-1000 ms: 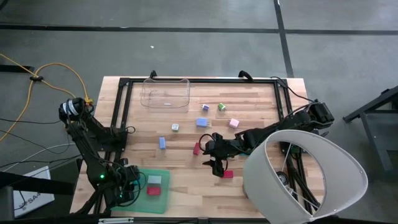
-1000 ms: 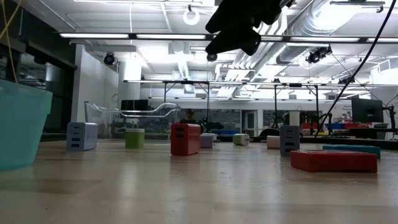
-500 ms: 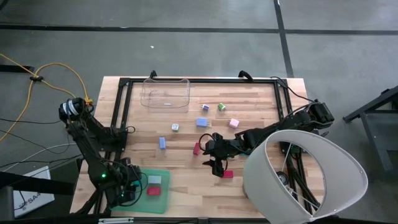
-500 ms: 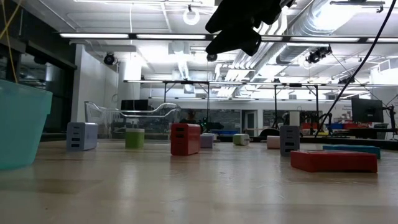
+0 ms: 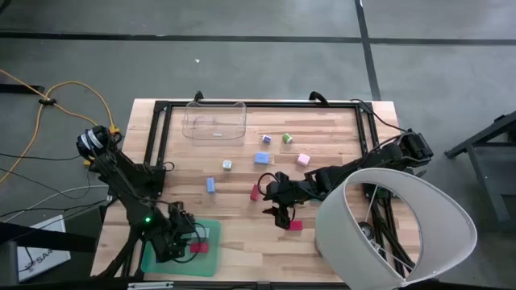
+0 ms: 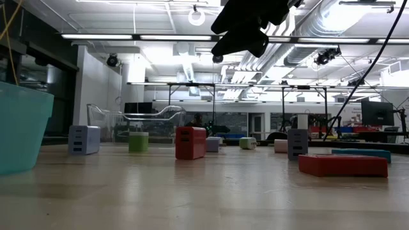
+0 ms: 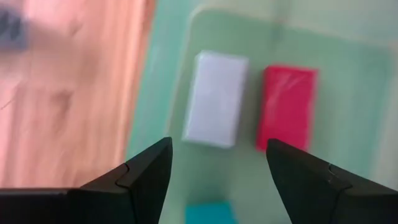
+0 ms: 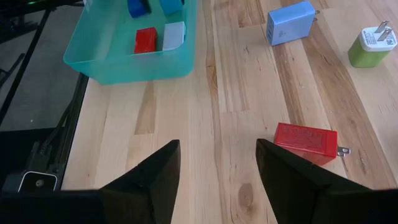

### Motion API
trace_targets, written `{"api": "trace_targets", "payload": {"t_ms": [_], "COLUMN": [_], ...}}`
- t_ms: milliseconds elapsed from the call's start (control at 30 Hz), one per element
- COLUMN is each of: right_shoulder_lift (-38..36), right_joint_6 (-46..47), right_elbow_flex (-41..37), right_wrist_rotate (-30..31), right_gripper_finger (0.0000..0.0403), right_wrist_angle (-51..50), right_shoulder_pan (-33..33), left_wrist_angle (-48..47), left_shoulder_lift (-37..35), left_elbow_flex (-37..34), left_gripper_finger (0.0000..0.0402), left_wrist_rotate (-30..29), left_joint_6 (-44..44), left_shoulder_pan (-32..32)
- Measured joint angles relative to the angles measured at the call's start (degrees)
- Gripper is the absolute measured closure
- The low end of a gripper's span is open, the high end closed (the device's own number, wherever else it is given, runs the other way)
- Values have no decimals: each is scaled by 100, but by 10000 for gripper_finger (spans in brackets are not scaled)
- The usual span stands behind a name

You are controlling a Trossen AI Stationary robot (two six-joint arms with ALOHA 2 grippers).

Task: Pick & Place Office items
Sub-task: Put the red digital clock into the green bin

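Note:
Small office items lie scattered on the wooden table: a red block [image 5: 255, 192], a second red block [image 5: 295, 225], a blue block [image 5: 210, 184], a light blue one [image 5: 262, 159], a pink one [image 5: 303, 159] and a green one [image 5: 287, 138]. My left gripper [image 5: 182, 240] hovers open over the green tray [image 5: 165, 259]. Its wrist view [image 7: 217, 142] shows a white block [image 7: 216, 99], a red block [image 7: 287, 109] and a teal piece [image 7: 211, 213] lying flat in the tray. My right gripper [image 5: 280, 214] hangs open above the table between the two red blocks, with one red block [image 8: 306, 140] ahead of it.
A clear plastic bin [image 5: 215, 121] stands near the far edge. A black frame [image 5: 157, 145] rims the table. A large white lampshade [image 5: 395, 229] covers the near right corner. In the low view the right arm [image 6: 246, 25] hangs high above the blocks.
My left gripper has moved toward the table's right, from the tray's left edge to over the blocks in the tray. It stays open.

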Motion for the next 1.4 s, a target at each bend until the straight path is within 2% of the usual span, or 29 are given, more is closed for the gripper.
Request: {"api": "trace_targets", "payload": {"t_ms": [233, 567, 900, 1167, 1400], "right_shoulder_lift": [0, 0, 0, 0, 0], "right_joint_6": [-44, -1, -145, -266, -752], "right_elbow_flex": [0, -2, -2, -2, -2], "right_wrist_rotate": [0, 6, 0, -261, -715], "right_gripper_finger": [206, 206, 206, 206, 206], "right_wrist_angle": [-8, -1204, -2568, -3034, -3078], "right_shoulder_pan": [0, -215, -431, -424, -190], "left_wrist_angle": [608, 698, 853, 1367, 1448], "left_shoulder_lift": [-312, -906, -1002, -999, -999], "left_elbow_flex": [307, 332, 332, 336, 338], "left_gripper_finger": [148, 148, 148, 148, 148], "left_wrist_rotate": [524, 228, 241, 245, 250], "left_joint_6": [1140, 2451, 3813, 4400, 4336], "left_shoulder_pan": [587, 1718, 3033, 3841, 4094]}}
